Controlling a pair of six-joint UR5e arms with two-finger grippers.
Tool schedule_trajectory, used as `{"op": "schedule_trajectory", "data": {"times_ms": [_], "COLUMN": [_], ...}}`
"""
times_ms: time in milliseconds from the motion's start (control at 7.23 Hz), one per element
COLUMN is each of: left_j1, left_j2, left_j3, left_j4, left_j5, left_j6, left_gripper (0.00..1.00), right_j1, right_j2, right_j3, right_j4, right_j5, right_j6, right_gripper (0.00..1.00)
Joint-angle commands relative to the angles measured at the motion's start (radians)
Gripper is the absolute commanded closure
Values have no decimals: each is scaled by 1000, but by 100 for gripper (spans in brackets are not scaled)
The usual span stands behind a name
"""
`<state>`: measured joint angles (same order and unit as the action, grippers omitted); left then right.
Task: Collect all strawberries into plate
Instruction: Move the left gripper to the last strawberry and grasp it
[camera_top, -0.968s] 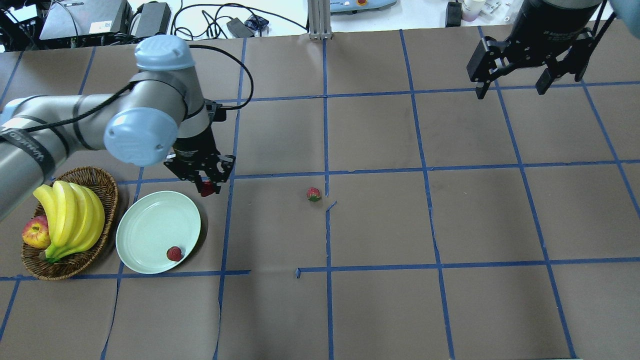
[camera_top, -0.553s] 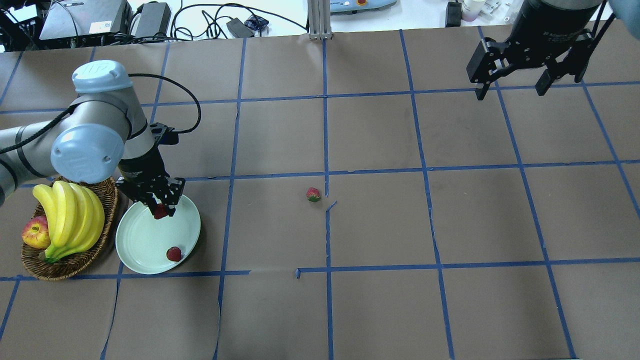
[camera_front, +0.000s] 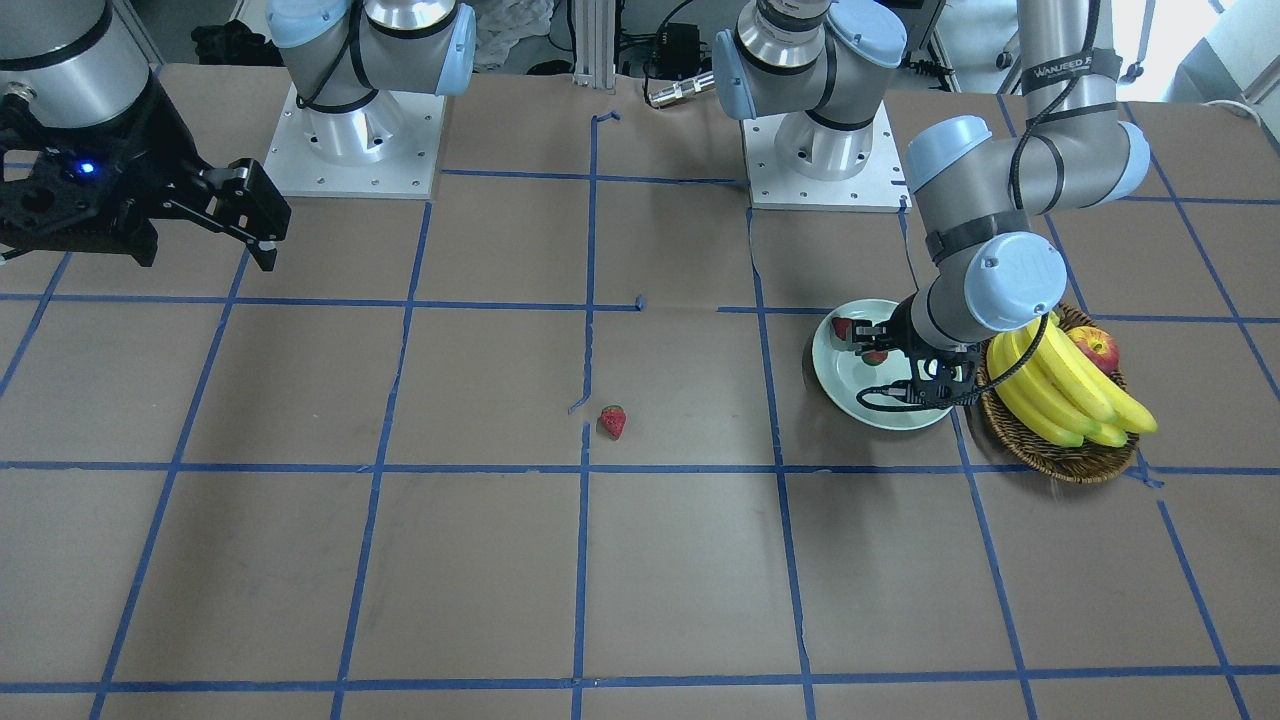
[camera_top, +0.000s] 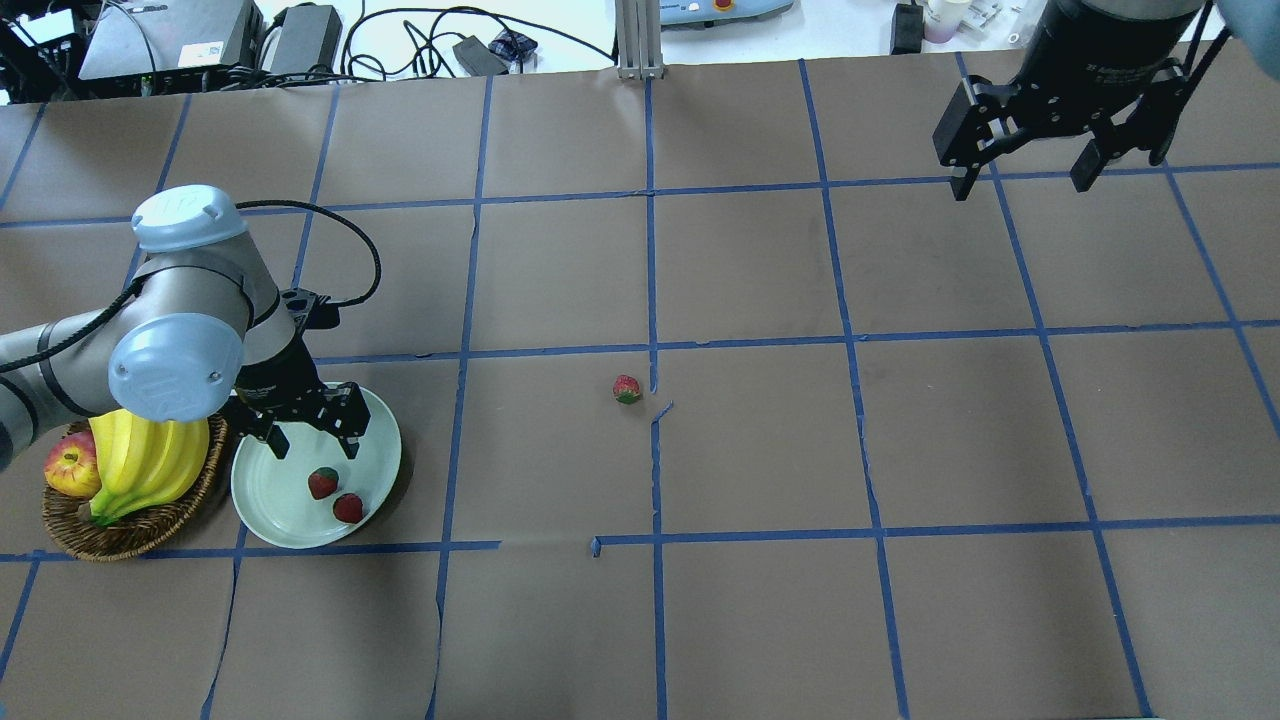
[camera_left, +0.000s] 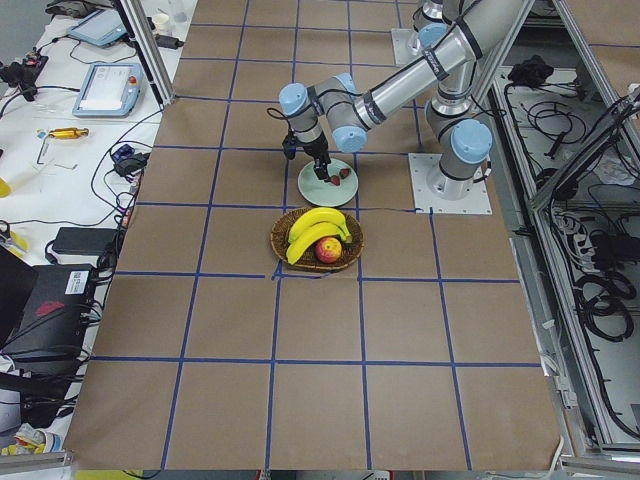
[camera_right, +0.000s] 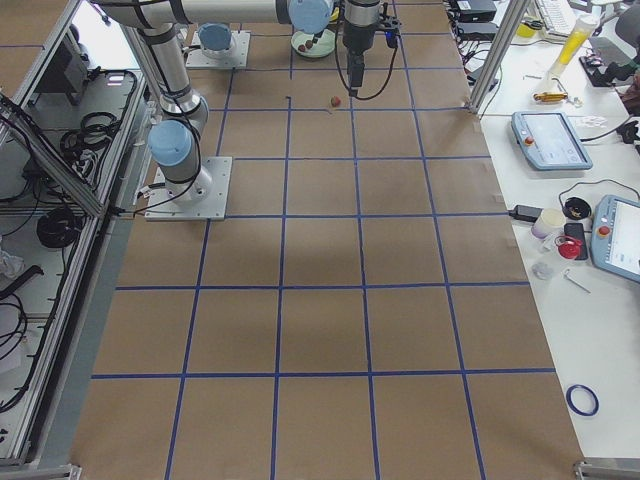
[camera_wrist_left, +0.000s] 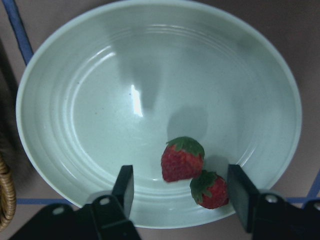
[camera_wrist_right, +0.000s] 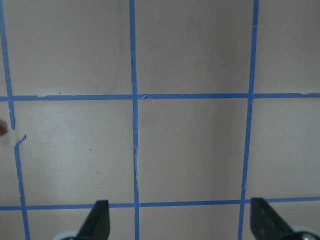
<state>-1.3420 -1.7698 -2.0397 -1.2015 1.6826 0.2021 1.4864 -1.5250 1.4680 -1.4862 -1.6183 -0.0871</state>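
I'm hovering L gripper (camera_top: 312, 447), jaws apart, over plate (camera_top: 252, 500) w/ two strawberries (camera_top: 322, 483) in it. Third strawberry (camera_top: 627, 389) is lying mid-table to its right; L arm's nearer than R gripper (camera_top: 1022, 185), also spread.

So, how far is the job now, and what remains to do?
Done: the first strawberry and the second strawberry lie close together in the plate. In hand: nothing; the left end effector hovers open above the plate, and the right end effector hangs open and empty far away. Left: the third strawberry sits on the table near its middle and needs picking up.
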Motion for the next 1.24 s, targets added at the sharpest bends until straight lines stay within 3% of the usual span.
{"op": "schedule_trajectory", "data": {"times_ms": [0, 276, 553, 829, 1106], "left_j1": [-169, -351, -478, -522, -598], "left_j2": [-5, -42, -118, -203, -250], "left_j3": [95, 179, 179, 179, 180], "left_j4": [11, 45, 234, 319, 327], "left_j5": [-116, -126, -171, -167, -156], "left_j6": [-212, -439, -687, -724, -788], "left_gripper": [0, 0, 4, 14, 19], "right_j1": [0, 0, 3, 5, 5], "right_j2": [0, -1, -1, -1, 0], "right_j3": [0, 0, 0, 0, 0], "right_j4": [0, 0, 1, 3, 1], "right_j5": [0, 0, 2, 2, 0], "right_j6": [0, 1, 1, 3, 3], "right_gripper": [0, 0, 0, 0, 0]}}
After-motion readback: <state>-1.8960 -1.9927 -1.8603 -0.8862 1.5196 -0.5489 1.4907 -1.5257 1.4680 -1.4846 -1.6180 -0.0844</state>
